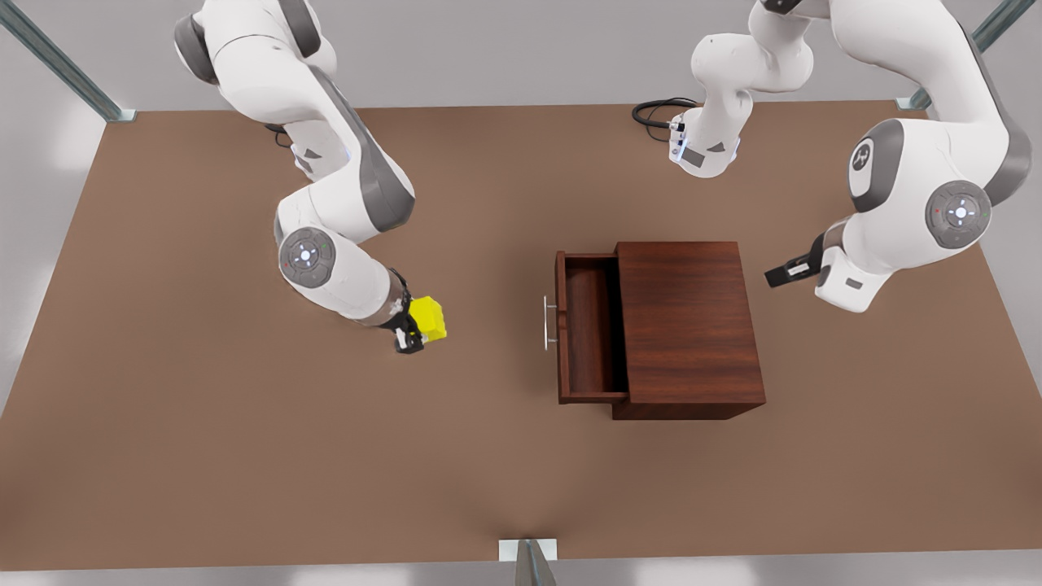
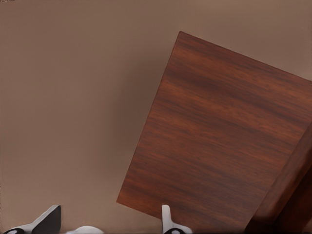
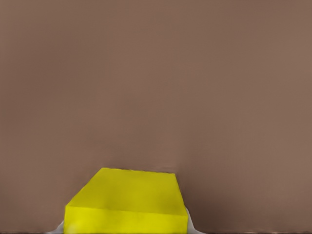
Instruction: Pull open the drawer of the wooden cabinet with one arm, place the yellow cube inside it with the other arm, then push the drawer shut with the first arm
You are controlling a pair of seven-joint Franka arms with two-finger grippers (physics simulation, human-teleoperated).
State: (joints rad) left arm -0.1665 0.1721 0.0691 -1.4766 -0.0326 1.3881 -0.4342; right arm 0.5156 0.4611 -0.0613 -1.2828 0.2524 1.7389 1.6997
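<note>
The wooden cabinet stands right of centre on the brown table. Its drawer is pulled out toward the front view's left, with nothing inside and its silver handle at the front. My right gripper, at the front view's left, is shut on the yellow cube, well clear of the drawer's handle side. My left gripper hangs open behind the cabinet at the front view's right, holding nothing and not touching it.
A black cable lies at the table's far edge. Metal frame posts stand at the table's edges. Bare brown table stretches between the cube and the drawer and along the near side.
</note>
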